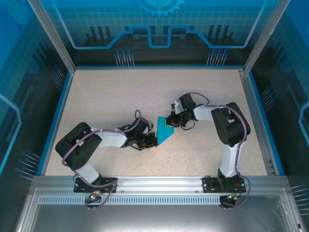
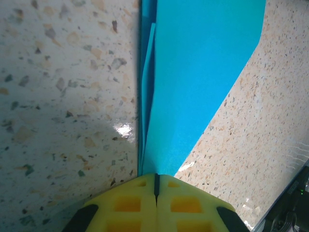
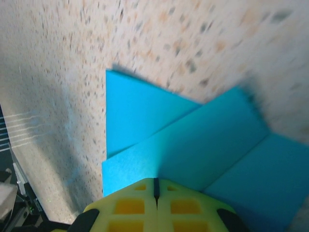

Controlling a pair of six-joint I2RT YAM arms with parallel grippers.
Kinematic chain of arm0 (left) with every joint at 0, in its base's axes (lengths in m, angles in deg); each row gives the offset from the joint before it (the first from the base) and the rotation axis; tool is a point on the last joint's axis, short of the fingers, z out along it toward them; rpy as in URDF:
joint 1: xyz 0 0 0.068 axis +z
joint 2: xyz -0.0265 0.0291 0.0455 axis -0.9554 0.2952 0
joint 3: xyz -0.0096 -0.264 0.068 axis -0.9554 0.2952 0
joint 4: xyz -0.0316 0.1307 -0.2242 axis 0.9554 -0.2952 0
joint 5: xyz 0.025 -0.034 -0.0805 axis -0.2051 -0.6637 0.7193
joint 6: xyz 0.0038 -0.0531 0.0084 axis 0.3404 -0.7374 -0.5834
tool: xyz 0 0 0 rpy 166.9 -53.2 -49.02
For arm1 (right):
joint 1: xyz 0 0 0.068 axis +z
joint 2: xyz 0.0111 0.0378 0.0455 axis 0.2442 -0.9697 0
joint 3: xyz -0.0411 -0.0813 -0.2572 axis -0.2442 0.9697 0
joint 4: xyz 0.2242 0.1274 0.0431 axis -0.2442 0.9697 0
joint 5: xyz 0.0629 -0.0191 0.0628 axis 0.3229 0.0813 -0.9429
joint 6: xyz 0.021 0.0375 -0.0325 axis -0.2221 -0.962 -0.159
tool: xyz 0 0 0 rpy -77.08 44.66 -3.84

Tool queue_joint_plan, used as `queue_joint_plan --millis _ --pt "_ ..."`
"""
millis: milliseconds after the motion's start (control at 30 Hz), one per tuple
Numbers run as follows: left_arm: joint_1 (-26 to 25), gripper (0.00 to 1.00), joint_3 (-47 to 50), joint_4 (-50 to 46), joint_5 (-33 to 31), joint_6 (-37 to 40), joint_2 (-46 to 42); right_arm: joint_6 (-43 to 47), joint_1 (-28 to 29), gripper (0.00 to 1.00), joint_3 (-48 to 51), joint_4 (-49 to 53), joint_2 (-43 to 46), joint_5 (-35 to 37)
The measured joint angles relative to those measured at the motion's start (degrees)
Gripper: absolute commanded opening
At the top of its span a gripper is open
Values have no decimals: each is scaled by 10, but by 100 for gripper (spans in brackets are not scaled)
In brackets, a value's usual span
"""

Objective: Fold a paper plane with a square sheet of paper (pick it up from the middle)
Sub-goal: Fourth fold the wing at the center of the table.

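The sheet of paper [image 1: 165, 129] is bright cyan and lies folded into overlapping flaps at the table's middle, between both grippers. In the left wrist view the paper [image 2: 193, 72] narrows toward my left gripper [image 2: 155, 176], with stacked layers along its left edge. The yellow jaws are shut, their tips sitting on the paper's near point, and the slit between them is dark. My right gripper [image 3: 155, 181] is shut too, its tips resting on a folded flap of the paper [image 3: 193, 145]. From above, the left gripper [image 1: 153, 140] touches the paper's lower left and the right gripper [image 1: 170, 121] its upper right.
The speckled beige table [image 1: 120, 92] has a blue rim on the left, back and right. A metal rail [image 1: 154, 181] carrying both arm bases runs along the front edge. Transparent blue walls enclose the cell.
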Motion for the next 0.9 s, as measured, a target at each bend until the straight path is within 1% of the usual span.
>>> queue_joint_plan --millis 233,367,500,600,800,900 --pt "0 0 0 0 0 0 0 9 -41 0 -23 -9 -3 54" --pt "0 0 0 0 0 0 0 4 -35 0 0 -35 26 54" --pt "0 0 0 0 0 0 0 -11 -9 0 58 -59 108 53" --pt "0 0 0 0 0 0 0 -17 26 0 84 -71 152 52" --pt "0 0 0 0 0 0 0 -21 103 0 115 -77 152 51" --pt "0 0 0 -1 0 0 0 -22 119 0 116 -74 131 49"
